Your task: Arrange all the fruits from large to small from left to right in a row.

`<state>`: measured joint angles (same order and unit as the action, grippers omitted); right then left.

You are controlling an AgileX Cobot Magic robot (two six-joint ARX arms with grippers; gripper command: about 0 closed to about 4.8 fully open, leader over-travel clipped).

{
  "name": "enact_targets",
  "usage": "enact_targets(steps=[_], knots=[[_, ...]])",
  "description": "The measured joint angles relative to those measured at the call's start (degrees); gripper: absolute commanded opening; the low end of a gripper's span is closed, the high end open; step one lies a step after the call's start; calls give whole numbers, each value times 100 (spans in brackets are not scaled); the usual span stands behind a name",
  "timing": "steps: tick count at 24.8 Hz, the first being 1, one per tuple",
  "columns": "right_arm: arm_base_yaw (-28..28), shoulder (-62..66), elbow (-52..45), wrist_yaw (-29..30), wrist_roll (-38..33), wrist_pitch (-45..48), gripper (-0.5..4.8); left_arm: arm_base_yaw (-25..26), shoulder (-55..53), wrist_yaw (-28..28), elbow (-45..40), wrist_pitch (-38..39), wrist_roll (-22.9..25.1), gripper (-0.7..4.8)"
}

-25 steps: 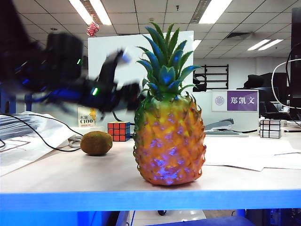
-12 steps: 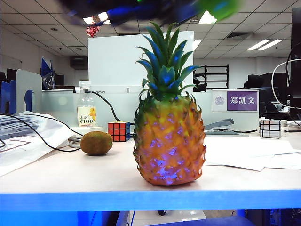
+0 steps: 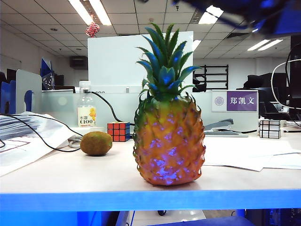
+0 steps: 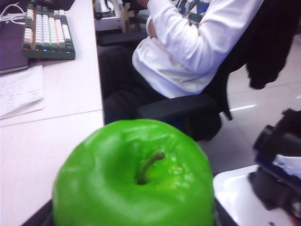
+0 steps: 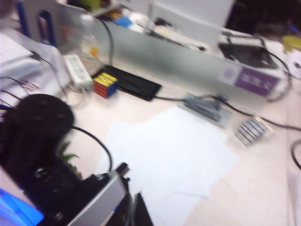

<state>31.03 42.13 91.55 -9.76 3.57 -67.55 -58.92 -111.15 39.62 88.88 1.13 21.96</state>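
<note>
A glossy green apple, stem toward the camera, fills the near part of the left wrist view. My left gripper is shut on it, and only dark finger edges show at its sides. The apple is held high, over a table edge. In the exterior view the pineapple stands upright at the table's middle front, with the brown kiwi to its left. A blurred dark arm crosses the top right corner there. My right gripper hangs shut and empty above white papers.
A Rubik's cube and a yellow-labelled bottle stand behind the kiwi. A stapler and a silver cube sit at the back right. Cables and papers lie at the left. A seated person and a keyboard are beyond the table.
The arm carrying the apple has swept from the left, over the pineapple's crown, to the top right of the exterior view. The apple no longer shows there. Pineapple and kiwi have not moved.
</note>
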Motion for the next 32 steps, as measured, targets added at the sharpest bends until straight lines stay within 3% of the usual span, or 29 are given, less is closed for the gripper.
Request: enact_targets(steps=[5, 8, 12, 18, 26, 28, 32], knots=[[0, -466, -2, -59, -291, -249, 17, -752, 2, -1550, 0, -15, 179, -5], [0, -621, 0, -59, -323, -308, 17, -933, -13, -2544, -4, -367, 26, -5], [0, -704, 0, -59, -361, -518, 17, -975, -133, -3801, -2, -1158, -518, -5], [0, -809, 2, -59, -422, -678, 17, -994, -527, -4857, 0, -1447, -1606, -5], [0, -903, 129, -57, -422, -898, 17, -1626, -1071, -6677, -9, -1930, -1803, -5], [0, -911, 184, -68, -422, -1014, 17, -1641, -1169, -6985, -11, -2173, -2146, -5], [0, -975, 254, -66, -422, -1204, 17, -1497, -1311, -8338, -9, -2575, -3161, -5]])
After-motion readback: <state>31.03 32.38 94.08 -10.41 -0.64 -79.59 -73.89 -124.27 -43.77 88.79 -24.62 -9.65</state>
